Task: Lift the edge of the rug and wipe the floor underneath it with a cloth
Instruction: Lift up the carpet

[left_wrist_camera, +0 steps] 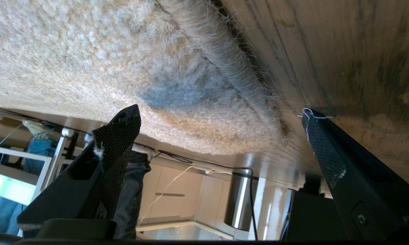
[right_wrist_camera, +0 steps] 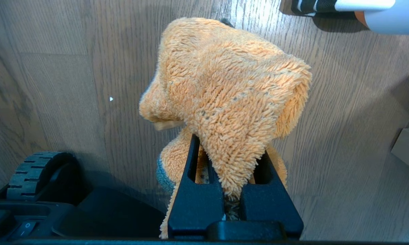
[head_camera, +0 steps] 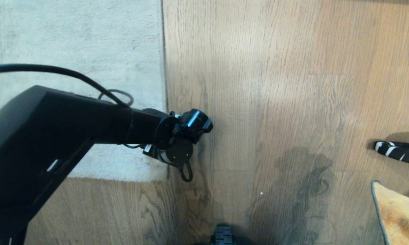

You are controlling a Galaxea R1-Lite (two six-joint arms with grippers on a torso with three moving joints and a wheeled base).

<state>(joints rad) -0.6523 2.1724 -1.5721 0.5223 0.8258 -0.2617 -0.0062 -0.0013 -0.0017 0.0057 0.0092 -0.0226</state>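
Brown wood-grain plank floor (head_camera: pixel 276 102) underfoot, pale grey short-pile rug edge (head_camera: pixel 161 85) lying flat along it, corner near the robot. Left tool (left_wrist_camera: pixel 221 119) spread wide, one finger over the pile, the other over bare planks, straddling that border without gripping. Right tool (right_wrist_camera: pixel 233 190) pressed together, pinching the fuzzy orange-yellow microfibre cloth (right_wrist_camera: pixel 231 92) above the floor, well apart from the rug. Judged early: cloth in hand; lifting and wiping underneath both left to do.
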